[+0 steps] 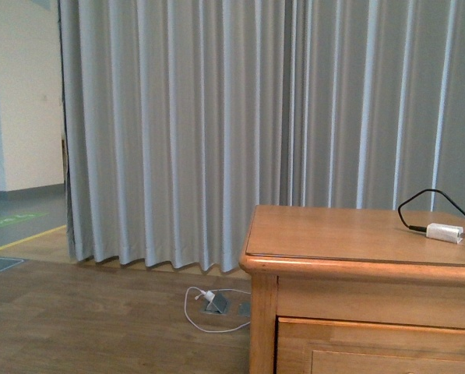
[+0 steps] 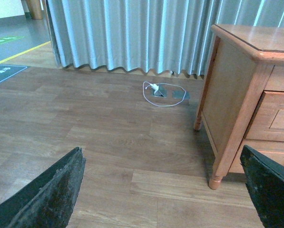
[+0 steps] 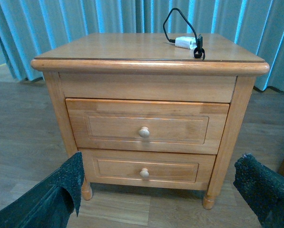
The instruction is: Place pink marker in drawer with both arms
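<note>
The pink marker shows in no view. The honey-coloured cabinet [image 3: 146,52] stands in front of my right gripper. The drawer [image 3: 108,126], the taller upper one, is shut, and its round knob [image 3: 144,132] faces me. My right gripper [image 3: 163,156] is open and empty, low in front of the cabinet and apart from it. My left gripper [image 2: 161,156] is open and empty over the wooden floor, to the left of the cabinet [image 2: 227,85]. Neither arm shows in the front view, where the cabinet top [image 1: 349,234] is at the lower right.
A white charger plug [image 3: 185,42] with a black cable lies on the cabinet top; it also shows in the front view [image 1: 444,232]. The shallower lower drawer [image 3: 170,168] is shut. A floor socket with a looped white cable [image 2: 163,92] lies before the grey curtain [image 1: 216,117].
</note>
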Controlling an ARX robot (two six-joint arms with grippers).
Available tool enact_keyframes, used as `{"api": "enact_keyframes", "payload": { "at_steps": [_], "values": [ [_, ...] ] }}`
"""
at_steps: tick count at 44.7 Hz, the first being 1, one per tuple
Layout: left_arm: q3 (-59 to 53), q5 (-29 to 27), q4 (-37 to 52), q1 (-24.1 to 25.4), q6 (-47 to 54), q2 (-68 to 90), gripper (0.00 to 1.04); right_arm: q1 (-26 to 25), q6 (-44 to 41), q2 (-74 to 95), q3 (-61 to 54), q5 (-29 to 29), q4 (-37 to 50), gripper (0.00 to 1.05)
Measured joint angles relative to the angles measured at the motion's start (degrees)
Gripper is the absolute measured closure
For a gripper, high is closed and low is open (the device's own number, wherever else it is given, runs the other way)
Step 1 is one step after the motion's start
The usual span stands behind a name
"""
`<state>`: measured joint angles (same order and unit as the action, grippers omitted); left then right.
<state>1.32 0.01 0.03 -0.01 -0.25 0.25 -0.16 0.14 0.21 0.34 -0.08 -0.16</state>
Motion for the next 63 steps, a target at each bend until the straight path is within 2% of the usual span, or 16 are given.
{"api": "enact_keyframes", "payload": {
  "at_steps": [63],
  "values": [
    [0.0,0.0,0.0,0.0,0.0,0.0,0.06,0.0,0.0,0.0,0.0,0.0,0.0,0.08]
  ]
}}
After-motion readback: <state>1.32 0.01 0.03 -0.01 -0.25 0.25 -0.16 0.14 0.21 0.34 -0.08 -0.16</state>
